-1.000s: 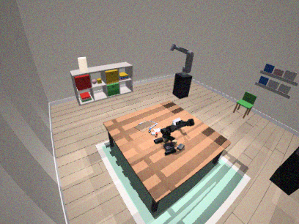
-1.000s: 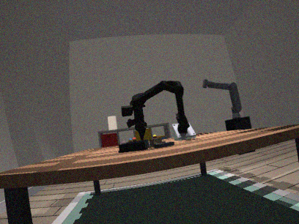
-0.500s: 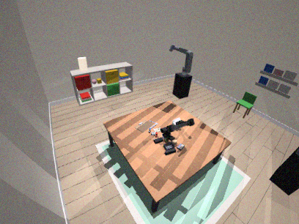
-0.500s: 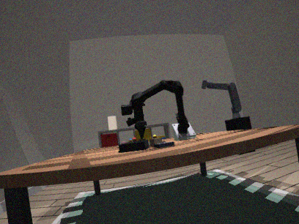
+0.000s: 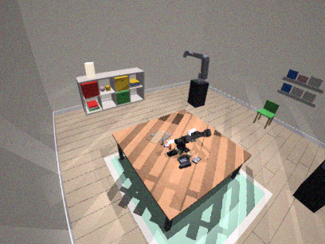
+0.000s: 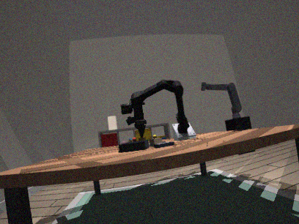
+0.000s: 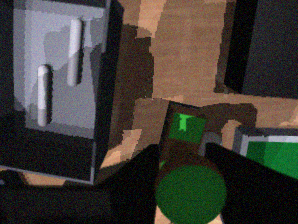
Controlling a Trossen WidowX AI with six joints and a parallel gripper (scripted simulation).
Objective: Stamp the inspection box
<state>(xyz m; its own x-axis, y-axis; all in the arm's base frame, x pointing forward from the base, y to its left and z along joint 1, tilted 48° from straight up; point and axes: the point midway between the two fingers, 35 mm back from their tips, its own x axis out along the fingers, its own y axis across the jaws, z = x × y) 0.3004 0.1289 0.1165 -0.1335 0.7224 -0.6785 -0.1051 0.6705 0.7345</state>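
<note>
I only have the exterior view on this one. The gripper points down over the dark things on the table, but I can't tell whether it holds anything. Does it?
Observer: Yes. In the wrist view the gripper is shut on a green-topped stamp, its dark fingers on either side.
Operator: Is the stamp over the ink pad?
Observer: The wrist view shows bare wooden table right beyond the stamp, and a green-faced item lies to its right, partly cut off.
Operator: Anything else near it?
Observer: To the left sits a grey tray with two pale rods lying in it.
</note>
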